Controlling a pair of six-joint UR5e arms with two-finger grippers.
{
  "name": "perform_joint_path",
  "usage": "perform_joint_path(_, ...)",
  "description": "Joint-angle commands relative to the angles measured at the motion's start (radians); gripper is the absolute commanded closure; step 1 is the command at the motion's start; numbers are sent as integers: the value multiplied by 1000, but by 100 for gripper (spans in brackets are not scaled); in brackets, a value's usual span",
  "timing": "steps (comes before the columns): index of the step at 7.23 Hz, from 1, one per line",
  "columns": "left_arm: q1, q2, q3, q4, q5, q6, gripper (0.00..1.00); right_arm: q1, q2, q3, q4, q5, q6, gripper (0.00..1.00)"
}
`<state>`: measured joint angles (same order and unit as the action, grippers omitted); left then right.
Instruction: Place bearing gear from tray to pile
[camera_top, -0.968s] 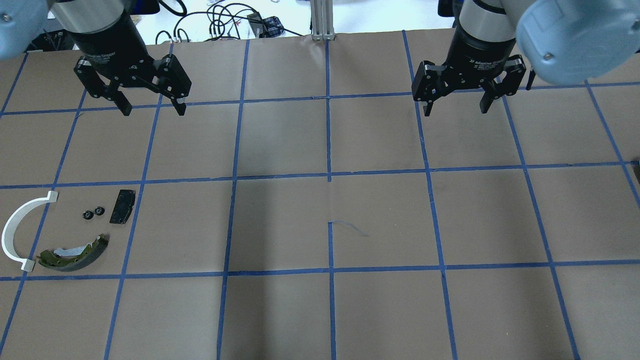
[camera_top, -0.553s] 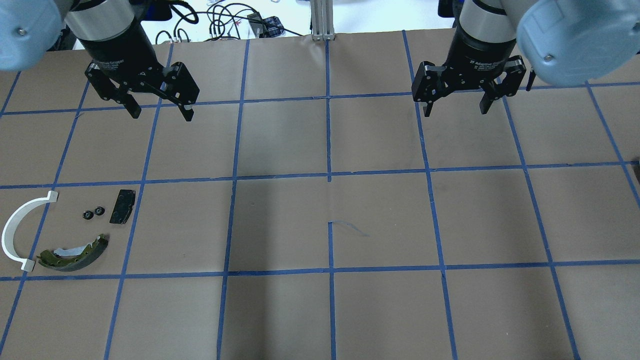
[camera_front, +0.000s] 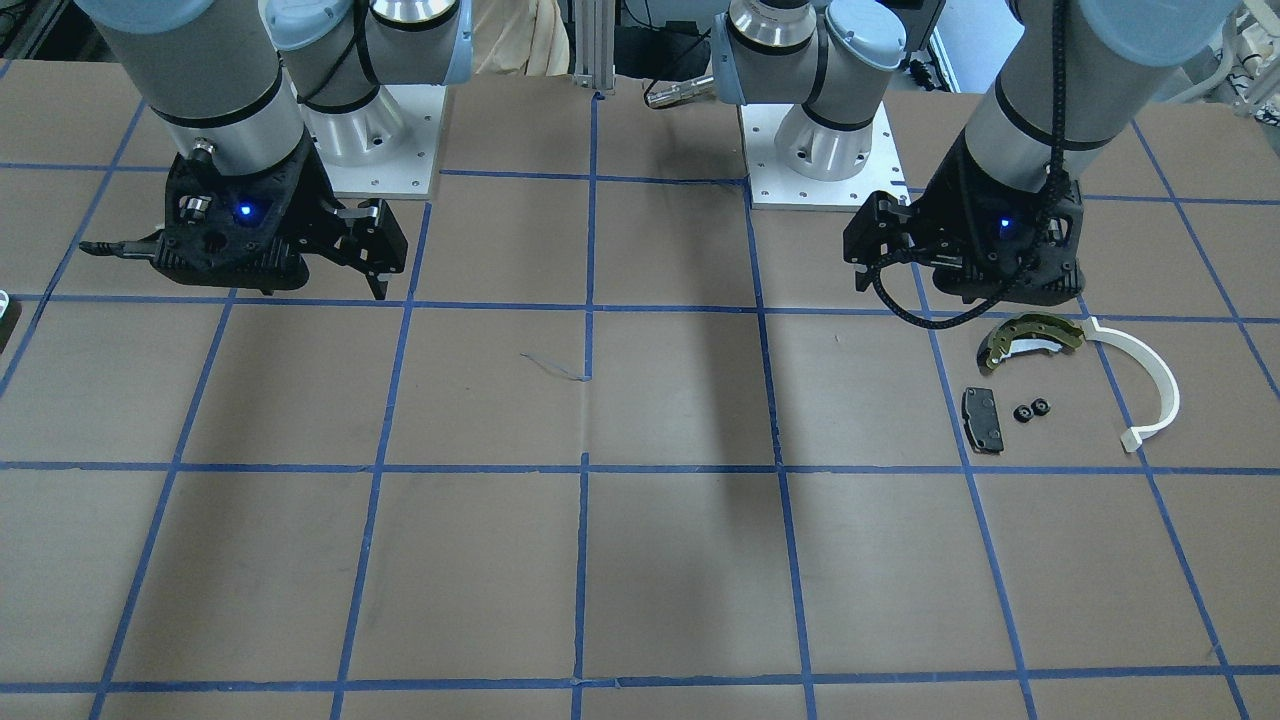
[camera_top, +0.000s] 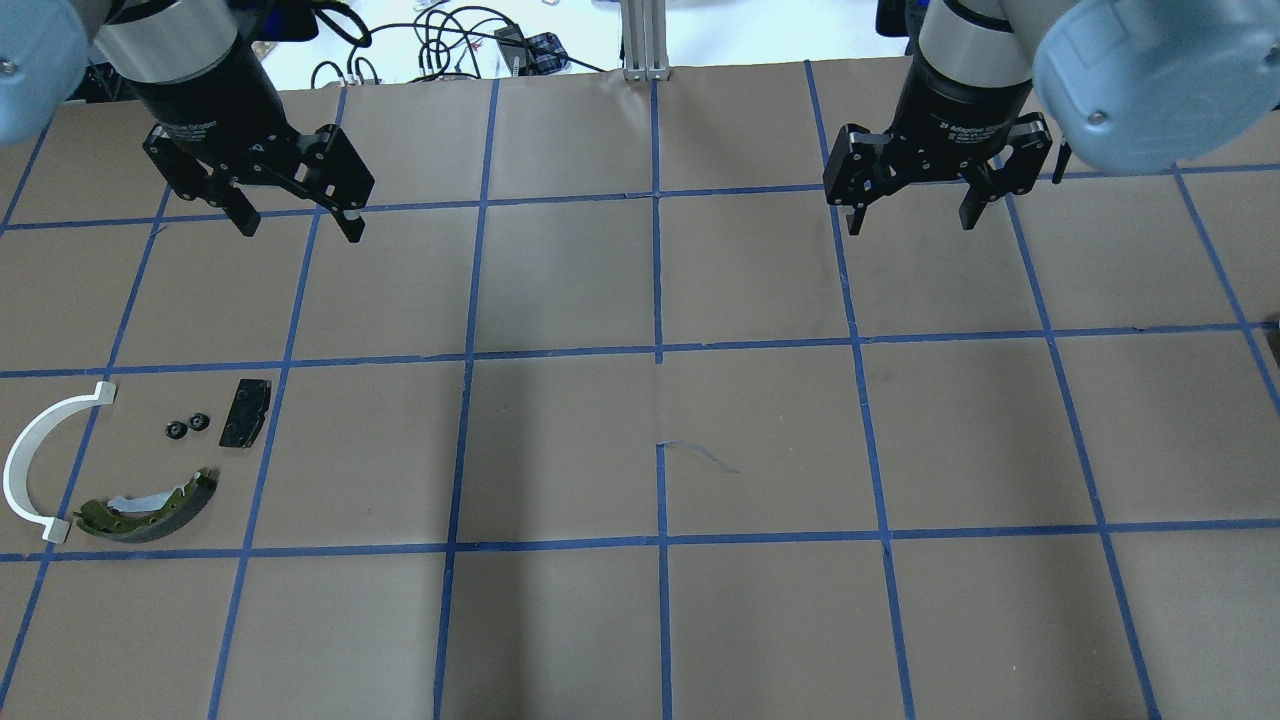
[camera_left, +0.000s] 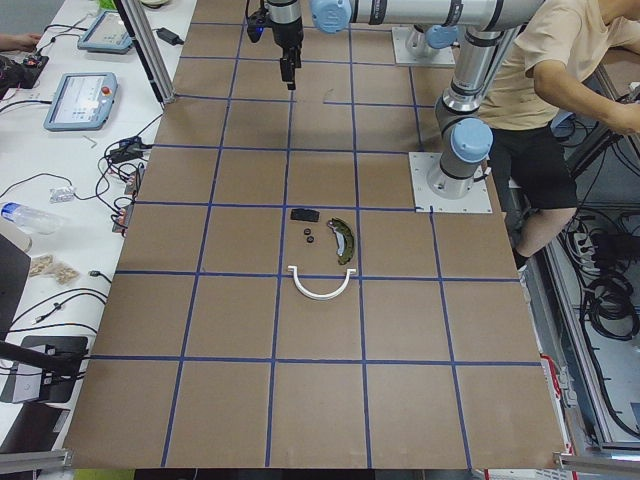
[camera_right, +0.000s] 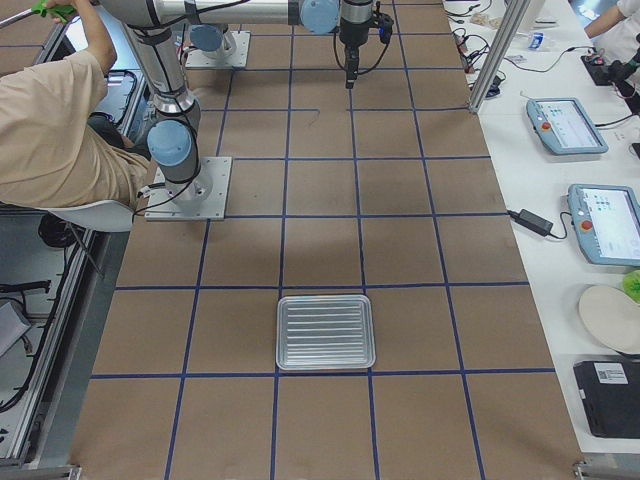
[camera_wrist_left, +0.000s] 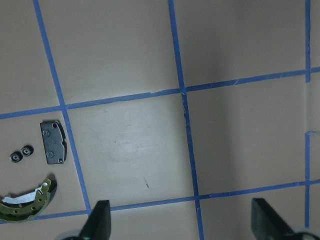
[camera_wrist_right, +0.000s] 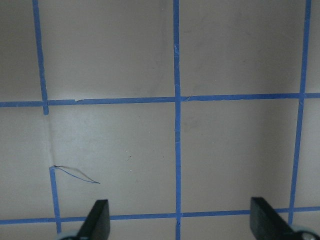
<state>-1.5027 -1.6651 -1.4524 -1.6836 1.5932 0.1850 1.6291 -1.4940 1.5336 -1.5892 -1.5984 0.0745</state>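
Two small black bearing gears (camera_top: 187, 425) lie side by side in the pile, between the white curved arc (camera_top: 30, 465), the black pad (camera_top: 245, 412) and the olive-gold brake shoe (camera_top: 150, 507). The left wrist view shows the gears (camera_wrist_left: 21, 153), the pad (camera_wrist_left: 53, 142) and the shoe (camera_wrist_left: 27, 202). My left gripper (camera_top: 295, 225) is open and empty, high over the table, back of the pile. My right gripper (camera_top: 908, 218) is open and empty at the back right. The ribbed metal tray (camera_right: 325, 332) shows whole only in the exterior right view and looks empty.
Brown paper with a blue tape grid (camera_top: 660, 350) covers the table. A person (camera_left: 560, 80) sits beside the robot bases. Cables (camera_top: 450, 40) and an aluminium post (camera_top: 645, 40) stand beyond the far edge. Tablets (camera_right: 565, 125) lie on a side bench.
My left gripper shifted a little right, then back left and slightly lower in the overhead view, staying open. The right gripper and the pile have not moved.
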Motion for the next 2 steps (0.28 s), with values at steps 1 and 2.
perform_joint_path(1, 4, 1, 0, -1, 8, -2, 0, 0, 0, 0, 0, 0, -1, 0)
perform_joint_path(2, 1, 1, 0, -1, 8, -10, 0, 0, 1, 0, 0, -2, -1, 0)
